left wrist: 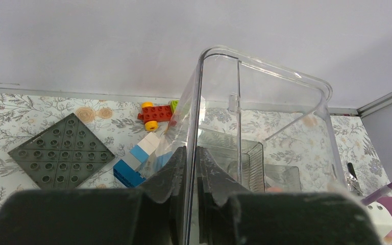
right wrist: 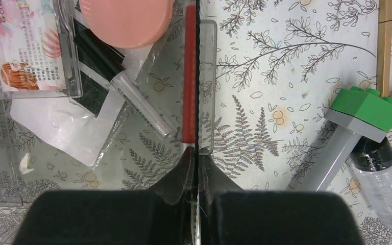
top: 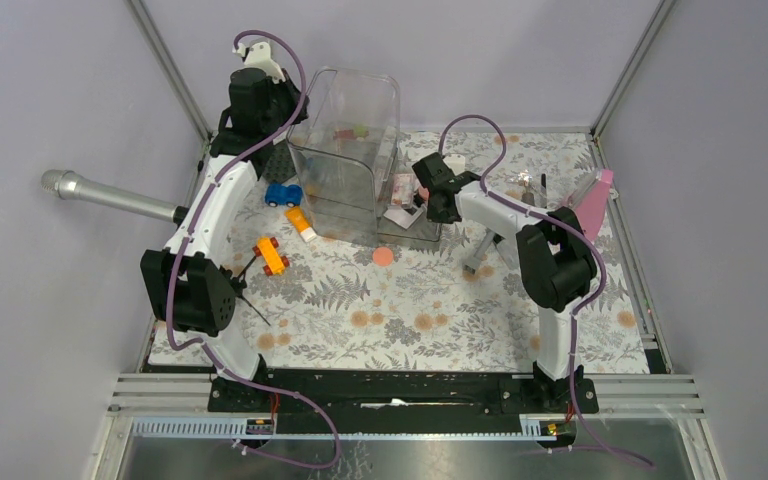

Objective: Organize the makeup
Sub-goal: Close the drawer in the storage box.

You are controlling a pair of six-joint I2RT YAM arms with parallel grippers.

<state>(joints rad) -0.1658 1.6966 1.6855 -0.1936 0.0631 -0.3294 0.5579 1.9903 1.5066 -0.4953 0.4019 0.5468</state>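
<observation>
My left gripper [left wrist: 190, 149] is shut on the thin side wall of the tall clear container [left wrist: 265, 102], which stands at mid-table [top: 345, 140]. My right gripper [right wrist: 195, 152] is shut on the thin right side wall of the container's low tray [top: 422, 232]. To its left lie a coral-pink disc [right wrist: 125, 20], a clear palette with a printed card [right wrist: 28, 51] and a dark tube [right wrist: 132, 99]. To its right lie a grey tube with a green cap [right wrist: 360, 112] and a tan brush handle [right wrist: 384, 46]. Another coral disc [top: 383, 256] lies on the mat.
A silver microphone [top: 110, 195] juts in from the left. A blue car [top: 282, 194], an orange block [top: 302, 222] and an orange car [top: 271, 256] lie left of the container. A grey baseplate [left wrist: 61, 153] and toy blocks [left wrist: 155, 115] lie to its left. A pink item [top: 595, 205] sits far right.
</observation>
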